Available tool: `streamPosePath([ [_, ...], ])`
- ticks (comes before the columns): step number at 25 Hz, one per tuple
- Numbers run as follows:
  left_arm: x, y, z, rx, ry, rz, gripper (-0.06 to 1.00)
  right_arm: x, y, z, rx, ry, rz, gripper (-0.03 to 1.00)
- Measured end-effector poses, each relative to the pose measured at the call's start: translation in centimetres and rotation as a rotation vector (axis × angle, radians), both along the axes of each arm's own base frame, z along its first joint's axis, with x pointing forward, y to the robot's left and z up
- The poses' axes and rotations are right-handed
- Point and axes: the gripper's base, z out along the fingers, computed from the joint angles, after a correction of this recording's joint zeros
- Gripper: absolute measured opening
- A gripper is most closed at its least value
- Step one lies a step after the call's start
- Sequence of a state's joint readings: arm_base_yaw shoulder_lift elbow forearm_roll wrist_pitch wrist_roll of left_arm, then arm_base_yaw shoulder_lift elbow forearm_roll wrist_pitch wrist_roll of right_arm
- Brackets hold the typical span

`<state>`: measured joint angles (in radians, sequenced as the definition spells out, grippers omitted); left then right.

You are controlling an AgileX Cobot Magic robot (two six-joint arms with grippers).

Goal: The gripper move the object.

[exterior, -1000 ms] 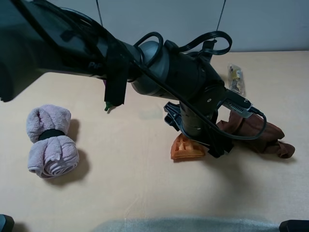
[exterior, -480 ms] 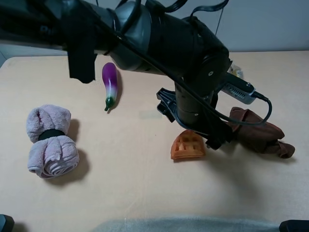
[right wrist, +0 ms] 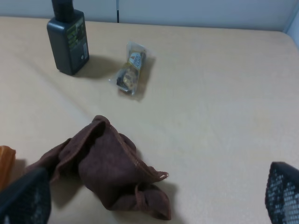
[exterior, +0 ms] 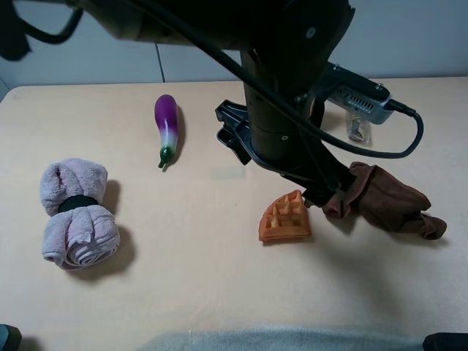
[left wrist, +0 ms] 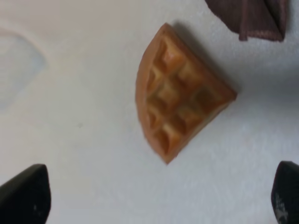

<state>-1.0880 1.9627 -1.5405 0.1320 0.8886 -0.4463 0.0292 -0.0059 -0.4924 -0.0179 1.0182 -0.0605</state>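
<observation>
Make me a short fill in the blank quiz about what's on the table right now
1. The left gripper hangs open above the ____.
2. The brown cloth lies to the ____ of the waffle piece in the high view.
3. A ____ band wraps the middle of the rolled towel.
4. The eggplant has a ____ stem end.

Missing words: waffle piece; right; black; green

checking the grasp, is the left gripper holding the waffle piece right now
No, in the left wrist view the waffle piece lies flat on the table, with both fingertips wide apart and clear of it.
</observation>
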Motion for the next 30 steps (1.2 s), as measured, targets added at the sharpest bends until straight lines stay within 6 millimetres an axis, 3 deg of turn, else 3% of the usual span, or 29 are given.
streamPosePath([
  [7, -0.9, 1.8, 3.3, 0.021, 0.003, -0.011, 0.94, 0.0, 0.0, 0.0, 0.0, 0.0, 0.0, 0.69],
  [19, -2.3, 4.4, 7.4, 0.062, 0.005, -0.104, 0.94, 0.0, 0.0, 0.0, 0.0, -0.001, 0.0, 0.69],
  [30, -4.1, 7.8, 11.3, -0.003, -0.044, -0.171, 0.94, 0.0, 0.0, 0.0, 0.0, -0.001, 0.0, 0.69],
])
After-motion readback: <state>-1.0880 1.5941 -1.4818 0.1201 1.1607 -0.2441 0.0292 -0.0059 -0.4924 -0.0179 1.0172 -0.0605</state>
